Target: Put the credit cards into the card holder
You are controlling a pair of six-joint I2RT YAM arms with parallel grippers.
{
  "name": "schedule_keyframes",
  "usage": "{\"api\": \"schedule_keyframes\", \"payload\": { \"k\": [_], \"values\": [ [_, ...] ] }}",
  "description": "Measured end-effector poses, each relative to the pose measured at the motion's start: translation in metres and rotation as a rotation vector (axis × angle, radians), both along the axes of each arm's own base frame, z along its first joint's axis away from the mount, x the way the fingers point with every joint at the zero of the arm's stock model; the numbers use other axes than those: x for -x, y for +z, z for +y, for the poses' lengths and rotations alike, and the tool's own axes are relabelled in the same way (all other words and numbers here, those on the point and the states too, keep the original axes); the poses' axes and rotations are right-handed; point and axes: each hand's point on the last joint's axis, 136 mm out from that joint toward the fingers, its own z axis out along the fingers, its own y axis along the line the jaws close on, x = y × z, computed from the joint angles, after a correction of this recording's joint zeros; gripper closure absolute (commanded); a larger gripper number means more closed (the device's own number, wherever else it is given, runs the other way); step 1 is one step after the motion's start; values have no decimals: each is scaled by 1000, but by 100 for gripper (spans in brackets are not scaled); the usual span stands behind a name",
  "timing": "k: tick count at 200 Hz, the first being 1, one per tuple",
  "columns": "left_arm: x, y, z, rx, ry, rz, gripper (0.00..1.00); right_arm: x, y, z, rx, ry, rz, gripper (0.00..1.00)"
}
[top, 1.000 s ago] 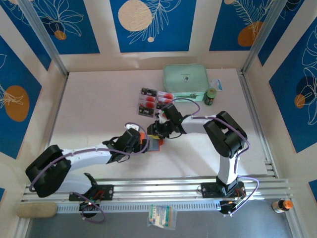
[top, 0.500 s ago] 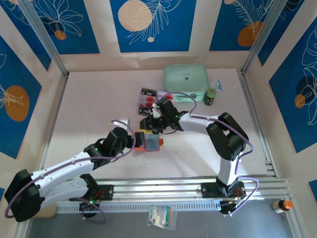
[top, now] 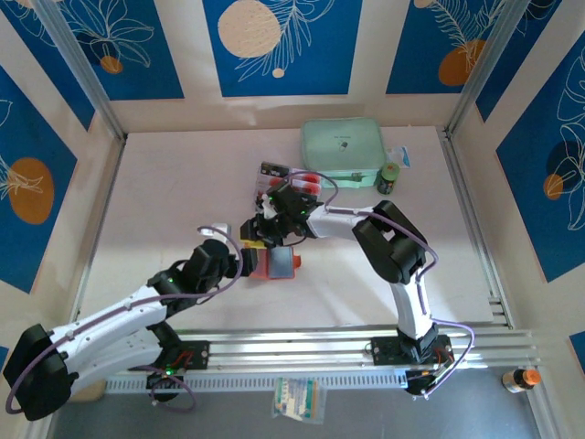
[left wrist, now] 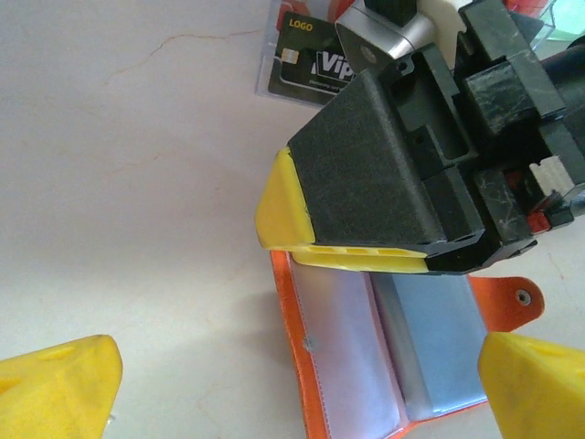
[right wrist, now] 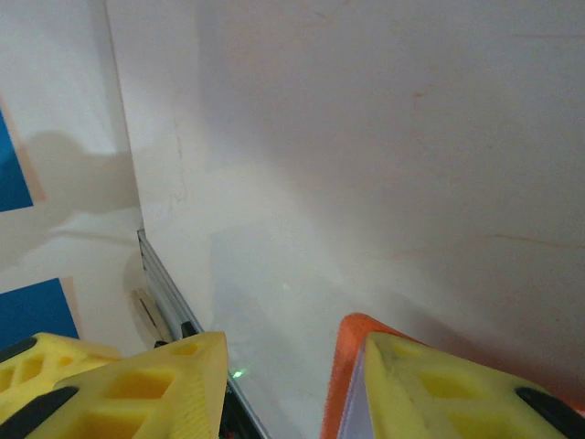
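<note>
Card-fetching seemingly in hand: card holder (top: pixel 280 264) lying open mid-table, just right of wide-spread left gripper (left wrist: pixel 297 389), right gripper (right wrist: pixel 288 384) part-open and empty at its far-left corner; next, reach far to credit cards (top: pixel 285 184), pinching one by its edge.

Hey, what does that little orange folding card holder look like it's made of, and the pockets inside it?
The small orange folding card holder looks like faux leather or vinyl, hard to say which: a smooth, matte orange rim and a metal-looking snap on its tab. Its inner sleeves look like thin clear plastic film: glossy, see-through, softly reflective.
</note>
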Motion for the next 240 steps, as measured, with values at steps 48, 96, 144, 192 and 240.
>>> {"api": "schedule_keyframes", "payload": {
  "k": [48, 96, 144, 192, 240],
  "values": [
    [1, -22, 0, -49, -11, 63, 0, 0, -7, 0, 11, -5, 17, 57],
    [2, -50, -2, -108, -21, 136, 0, -2, -3, 2, 5, -4, 11, 57],
    [1, -67, 2, -157, -4, 173, 0, -3, 15, -8, -5, -17, -10, 57],
    [2, -80, 12, -199, 47, 209, 0, -4, 47, -60, 63, -74, -106, 60],
    [3, -84, 19, -232, 75, 233, 0, 7, 9, -132, 343, -123, -126, 65]
  ]
}}
